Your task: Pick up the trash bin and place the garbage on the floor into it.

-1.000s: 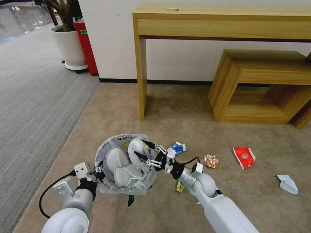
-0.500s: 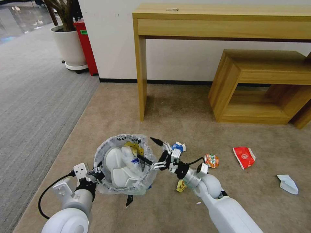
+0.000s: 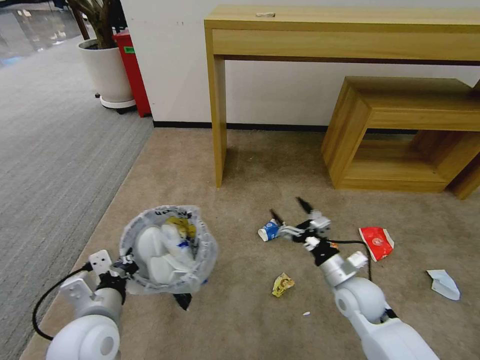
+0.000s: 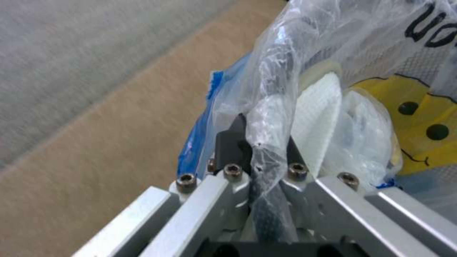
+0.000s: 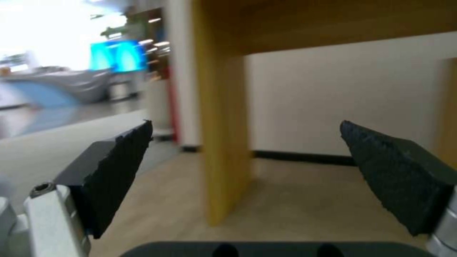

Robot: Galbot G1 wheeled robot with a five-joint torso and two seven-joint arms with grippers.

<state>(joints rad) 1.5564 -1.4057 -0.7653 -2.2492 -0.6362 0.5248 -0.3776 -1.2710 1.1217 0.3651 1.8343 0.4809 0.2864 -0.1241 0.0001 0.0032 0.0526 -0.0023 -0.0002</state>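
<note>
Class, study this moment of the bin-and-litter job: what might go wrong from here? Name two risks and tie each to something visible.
1. The left gripper pinches only the trash bin's rim and bag; the bin, already holding white slippers, might tilt or slip.
2. The right gripper, open above the blue-white carton, may nudge the carton aside instead of grasping it.

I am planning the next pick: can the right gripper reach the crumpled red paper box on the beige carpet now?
Probably yes. The right gripper hangs empty with jaws open, near the crumpled red paper box, and bare beige carpet surrounds the box.
</note>
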